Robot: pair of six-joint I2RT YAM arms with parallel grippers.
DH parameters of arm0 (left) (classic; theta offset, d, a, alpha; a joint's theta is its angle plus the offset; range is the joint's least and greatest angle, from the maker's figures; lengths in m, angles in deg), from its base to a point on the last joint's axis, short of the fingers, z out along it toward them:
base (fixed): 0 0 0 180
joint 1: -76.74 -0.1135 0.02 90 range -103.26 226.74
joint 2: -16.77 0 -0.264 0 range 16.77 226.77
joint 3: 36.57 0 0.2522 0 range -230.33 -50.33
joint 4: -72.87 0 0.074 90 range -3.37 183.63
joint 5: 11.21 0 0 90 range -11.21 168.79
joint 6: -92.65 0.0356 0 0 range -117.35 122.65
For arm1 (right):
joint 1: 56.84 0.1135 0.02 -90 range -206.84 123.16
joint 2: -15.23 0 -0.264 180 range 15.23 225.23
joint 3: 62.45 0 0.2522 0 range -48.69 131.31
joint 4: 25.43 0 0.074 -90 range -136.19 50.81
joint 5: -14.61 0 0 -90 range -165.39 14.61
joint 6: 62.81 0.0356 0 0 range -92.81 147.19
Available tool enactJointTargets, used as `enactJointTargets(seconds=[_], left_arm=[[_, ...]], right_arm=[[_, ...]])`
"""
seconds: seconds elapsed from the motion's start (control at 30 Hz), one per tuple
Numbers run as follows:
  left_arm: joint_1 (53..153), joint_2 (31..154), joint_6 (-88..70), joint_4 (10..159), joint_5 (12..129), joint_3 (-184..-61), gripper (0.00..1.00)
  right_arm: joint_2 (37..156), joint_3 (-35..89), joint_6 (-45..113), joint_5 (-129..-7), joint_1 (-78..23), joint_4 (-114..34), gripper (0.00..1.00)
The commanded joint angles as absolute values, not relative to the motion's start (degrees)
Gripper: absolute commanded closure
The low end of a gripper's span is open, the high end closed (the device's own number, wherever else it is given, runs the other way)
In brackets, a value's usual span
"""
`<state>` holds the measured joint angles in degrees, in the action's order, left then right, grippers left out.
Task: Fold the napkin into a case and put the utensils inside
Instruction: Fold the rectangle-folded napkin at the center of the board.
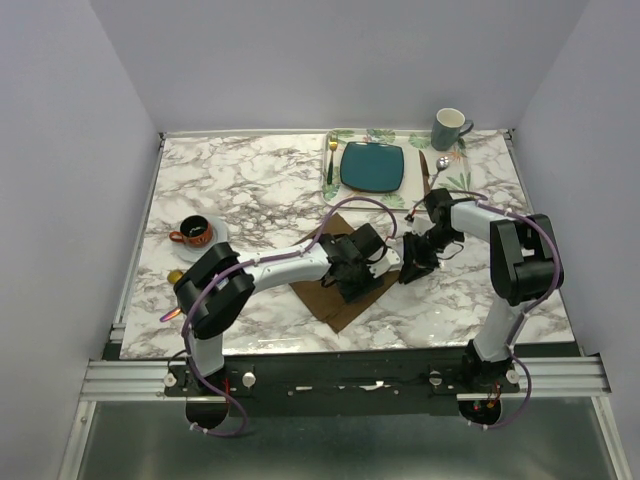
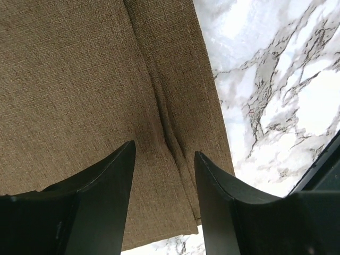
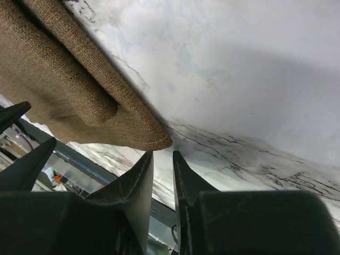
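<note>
The brown napkin [image 1: 335, 290] lies folded on the marble table near the front middle. My left gripper [image 1: 357, 268] hovers over it, jaws open. In the left wrist view a fold ridge of the napkin [image 2: 164, 122] runs between the fingers of my left gripper [image 2: 164, 150], which hold nothing. My right gripper [image 1: 412, 262] sits at the cloth's right corner. Its jaws [image 3: 162, 154] stand a narrow gap apart, with the napkin corner [image 3: 154, 139] just beyond the tips and not between them. The utensils [image 1: 177, 275] peek out at the left edge, mostly hidden behind my left arm.
A leaf-printed placemat [image 1: 455, 175] at the back right carries a teal plate [image 1: 372, 166], a gold fork [image 1: 331, 158], a dark knife [image 1: 423, 172] and a spoon [image 1: 441, 164]. A grey mug [image 1: 450, 128] stands behind it. A cup on a saucer [image 1: 195, 233] sits at the left.
</note>
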<state>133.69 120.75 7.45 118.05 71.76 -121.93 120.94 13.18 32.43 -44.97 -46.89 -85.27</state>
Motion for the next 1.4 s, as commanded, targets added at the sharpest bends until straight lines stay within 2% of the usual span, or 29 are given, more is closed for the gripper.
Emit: enactJointTargets(seconds=[0.0,0.13,0.4,0.6,0.73,0.9,1.03,1.13,1.37], left_arm=[[134.13,122.85,6.61,116.42,72.64,-123.81,0.41],[134.13,124.69,6.25,116.51,72.54,-124.86,0.42],[134.13,126.36,6.34,116.42,73.42,-125.92,0.57],[134.13,126.72,6.43,116.42,74.66,-126.18,0.60],[134.13,127.07,6.78,116.42,74.83,-126.36,0.65],[134.13,127.07,7.05,116.51,74.65,-126.36,0.80],[134.13,126.37,7.05,116.51,74.57,-125.92,0.92],[134.13,125.75,6.96,116.60,74.48,-125.66,0.99],[134.13,125.22,7.05,116.68,73.95,-126.01,1.00]], right_arm=[[122.45,13.01,33.70,-46.83,-46.74,-83.66,0.71],[123.25,12.93,33.87,-47.52,-46.82,-83.49,0.71],[123.86,12.84,34.31,-47.53,-46.74,-83.13,0.71],[124.13,12.66,34.31,-47.44,-46.74,-83.13,0.72],[124.13,12.58,34.57,-47.44,-46.74,-83.13,0.71],[122.20,12.92,34.40,-46.39,-46.82,-84.27,0.69],[119.13,14.15,32.56,-44.54,-47.88,-86.91,0.61],[118.50,15.30,32.03,-43.84,-49.02,-87.44,0.61],[121.22,16.53,32.99,-44.10,-49.72,-85.95,0.61]])
